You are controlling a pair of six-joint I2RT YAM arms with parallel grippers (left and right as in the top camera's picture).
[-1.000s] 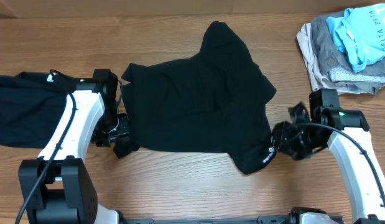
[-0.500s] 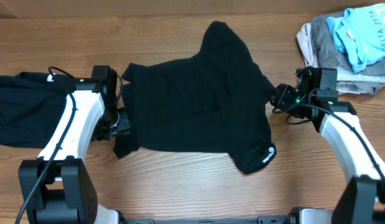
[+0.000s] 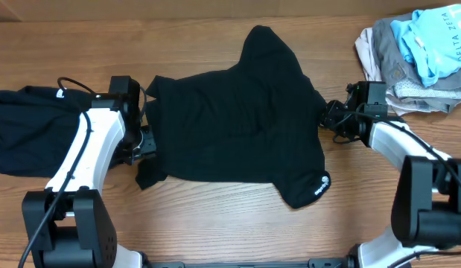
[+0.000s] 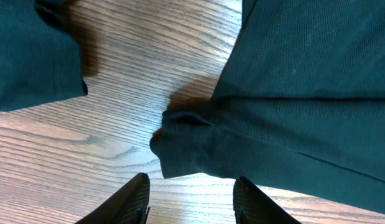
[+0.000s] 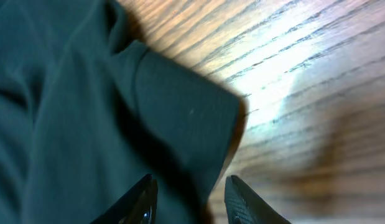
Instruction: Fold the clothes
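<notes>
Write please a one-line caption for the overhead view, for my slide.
Overhead: the left gripper and right gripper at opposite edges of a black T-shirt spread on a wooden table.

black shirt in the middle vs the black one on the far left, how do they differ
The middle shirt lies spread fairly flat; the left shirt is bunched in a heap. The middle shirt is wholly in view; the left shirt runs off the picture's edge. Both are black with a small white mark.
</notes>
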